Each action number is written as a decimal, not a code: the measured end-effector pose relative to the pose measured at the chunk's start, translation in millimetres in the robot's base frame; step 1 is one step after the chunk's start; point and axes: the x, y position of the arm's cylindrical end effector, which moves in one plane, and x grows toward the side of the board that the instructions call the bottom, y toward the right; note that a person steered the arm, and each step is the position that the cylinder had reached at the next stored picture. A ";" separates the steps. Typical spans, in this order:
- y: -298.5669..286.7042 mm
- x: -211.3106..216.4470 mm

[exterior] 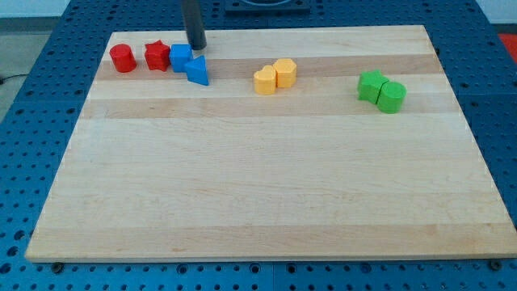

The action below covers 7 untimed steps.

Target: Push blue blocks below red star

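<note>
The red star (157, 56) sits near the board's top left, with a red cylinder (123, 58) to its left. A blue cube-like block (180, 57) touches the star's right side. A blue triangular block (197, 70) lies just right of and below the cube, touching it. My tip (196, 47) is at the top right of the blue cube, just above the blue triangle, close to or touching both.
Two yellow blocks (275, 76) sit together at the top middle. Two green blocks (381, 90) sit together at the upper right. The wooden board (258, 178) lies on a blue perforated table.
</note>
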 end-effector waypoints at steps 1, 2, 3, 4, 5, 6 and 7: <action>-1.4 27.0; -0.4 51.2; 1.1 71.5; 1.1 77.4; -0.3 70.2; -9.8 49.7; -28.1 57.1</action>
